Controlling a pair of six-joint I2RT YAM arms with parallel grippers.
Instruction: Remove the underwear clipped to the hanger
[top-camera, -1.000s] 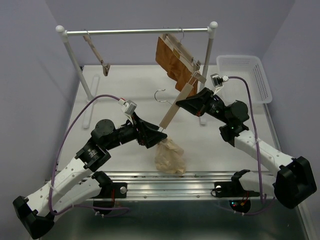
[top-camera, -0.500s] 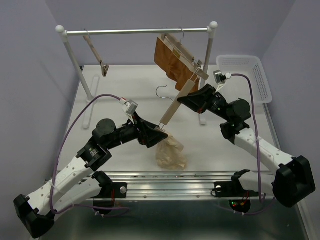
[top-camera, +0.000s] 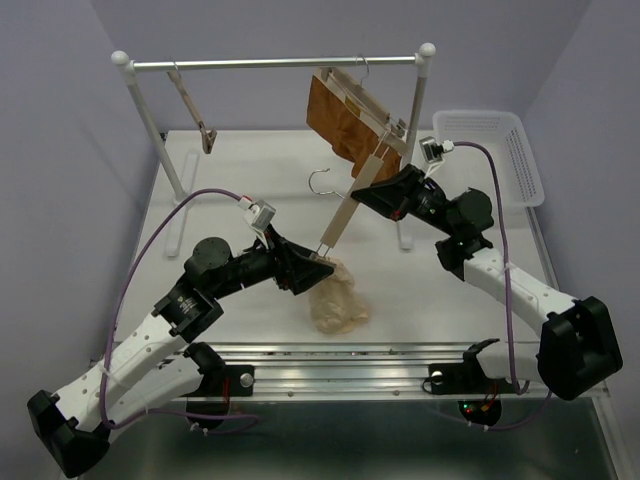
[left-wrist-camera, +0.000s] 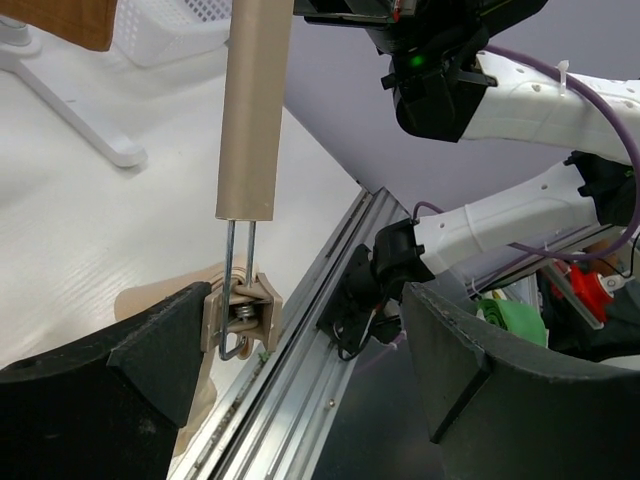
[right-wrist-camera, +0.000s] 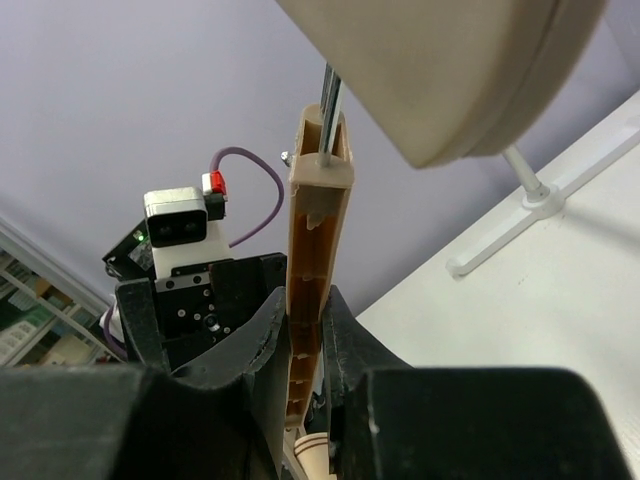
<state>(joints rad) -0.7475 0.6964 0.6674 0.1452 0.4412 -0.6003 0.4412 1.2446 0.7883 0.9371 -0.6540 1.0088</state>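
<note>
Top external view: a big clothes rack (top-camera: 275, 63) stands across the top, with brown underwear (top-camera: 335, 115) hanging on it. Below it, in the middle, the hanger (top-camera: 343, 217) slants between the two arms. The right gripper (top-camera: 362, 200) is squeezed tight on its upper part. The left gripper (top-camera: 318, 268) is spread wide around the bottom clip (left-wrist-camera: 243, 315) and holds nothing. The underwear (top-camera: 335, 303) hangs bunched above the table (top-camera: 260, 170) at the lower middle, from that clip.
</note>
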